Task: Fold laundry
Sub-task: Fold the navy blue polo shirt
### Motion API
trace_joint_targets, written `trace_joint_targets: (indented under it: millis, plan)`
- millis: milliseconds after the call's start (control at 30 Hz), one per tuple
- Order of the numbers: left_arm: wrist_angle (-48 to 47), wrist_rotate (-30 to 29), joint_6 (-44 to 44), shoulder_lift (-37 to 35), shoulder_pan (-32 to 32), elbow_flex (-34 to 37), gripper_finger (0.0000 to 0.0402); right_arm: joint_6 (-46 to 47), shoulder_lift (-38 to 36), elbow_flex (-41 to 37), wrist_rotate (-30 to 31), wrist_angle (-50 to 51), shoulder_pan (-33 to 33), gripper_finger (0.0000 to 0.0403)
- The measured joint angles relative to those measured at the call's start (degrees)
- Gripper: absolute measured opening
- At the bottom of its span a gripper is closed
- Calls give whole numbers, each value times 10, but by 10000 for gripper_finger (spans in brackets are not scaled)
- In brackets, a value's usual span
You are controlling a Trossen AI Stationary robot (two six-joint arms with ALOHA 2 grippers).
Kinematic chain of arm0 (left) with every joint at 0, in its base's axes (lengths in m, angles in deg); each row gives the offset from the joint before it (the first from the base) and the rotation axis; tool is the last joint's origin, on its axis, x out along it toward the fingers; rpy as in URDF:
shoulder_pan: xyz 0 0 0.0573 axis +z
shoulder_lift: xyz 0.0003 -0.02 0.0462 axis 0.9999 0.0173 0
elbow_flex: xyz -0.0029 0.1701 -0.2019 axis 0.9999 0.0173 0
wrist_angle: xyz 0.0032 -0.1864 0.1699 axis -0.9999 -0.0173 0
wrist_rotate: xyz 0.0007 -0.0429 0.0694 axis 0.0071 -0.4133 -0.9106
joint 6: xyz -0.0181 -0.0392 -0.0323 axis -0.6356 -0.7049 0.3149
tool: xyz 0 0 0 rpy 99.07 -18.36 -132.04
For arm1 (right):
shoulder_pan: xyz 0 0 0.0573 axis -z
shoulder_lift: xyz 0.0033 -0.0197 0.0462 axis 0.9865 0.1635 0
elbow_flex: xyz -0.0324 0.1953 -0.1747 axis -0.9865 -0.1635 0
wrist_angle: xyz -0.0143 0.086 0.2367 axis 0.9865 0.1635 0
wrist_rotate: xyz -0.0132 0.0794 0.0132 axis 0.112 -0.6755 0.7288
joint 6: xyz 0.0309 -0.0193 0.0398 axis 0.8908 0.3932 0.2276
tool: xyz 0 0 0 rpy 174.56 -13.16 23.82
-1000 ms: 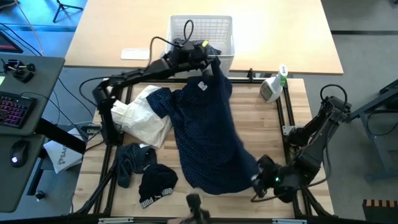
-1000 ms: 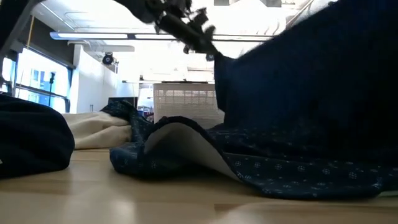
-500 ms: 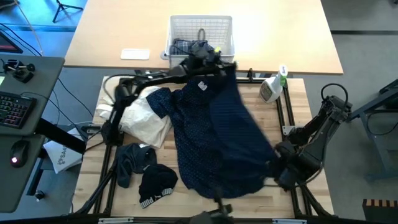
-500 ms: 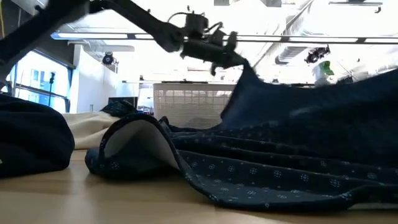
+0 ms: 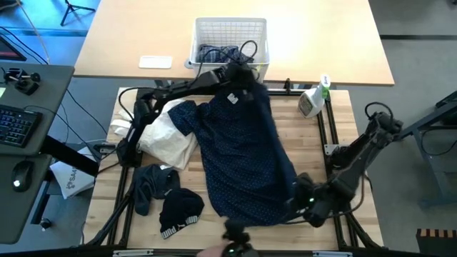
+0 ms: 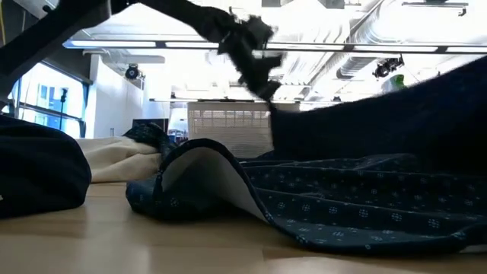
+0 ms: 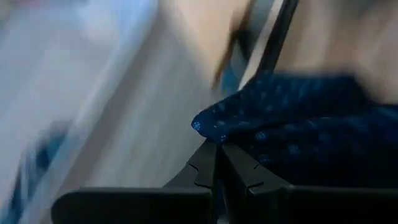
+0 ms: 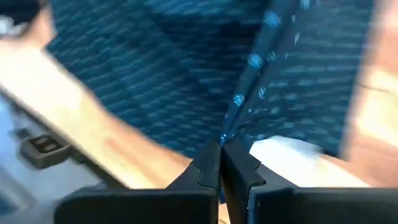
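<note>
Over the middle of the slatted wooden table (image 5: pixel 335 107), the navy shirt with tiny white dots (image 5: pixel 246 160) is being stretched between both arms, running from the far edge toward the near right corner. Compared with half a second ago, the right gripper (image 5: pixel 305 202) is sitting further in from the right edge and closer to the near edge, so the cloth that was billowing wide to the right is now lying narrower and flatter. The left gripper (image 5: pixel 241 74) is holding the collar end near the far edge, just in front of the white lattice plastic basket (image 5: pixel 230 32). That suggests the shirt is being shaken flat for a first fold, which is not yet begun.

Both pincers are pressed fully together, each pinching a thin edge of navy fabric, as the wrist views show (image 7: pixel 219 163) (image 8: pixel 221 163).

Motion blur is smearing both wrist views and the left gripper in the low view. How much of the hem is resting on the table is hard to tell. Toward the left edge a cream cloth (image 5: pixel 168 139) is lying partly under the shirt, with small dark pieces (image 5: pixel 168 196) at the near left corner.
</note>
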Motion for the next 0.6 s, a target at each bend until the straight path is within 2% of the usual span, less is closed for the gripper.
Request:
trace_joint_targets:
  millis: [67,167,233,333,600]
  plan:
    - [-69,-21,-13,1,6,1,0,-43,5,-34,2,-97,11,0]
    - [-156,-10,-24,-10,11,-2,0,-82,5,-88,-3,-228,29,0]
    - [-197,0,-25,-12,17,-2,0,-96,5,-115,-8,-282,39,0]
    - [-204,-6,-32,-9,27,19,0,-109,4,-137,-16,-312,48,0]
    - [-265,7,-65,-8,48,52,0,-113,4,-143,-28,-309,50,0]
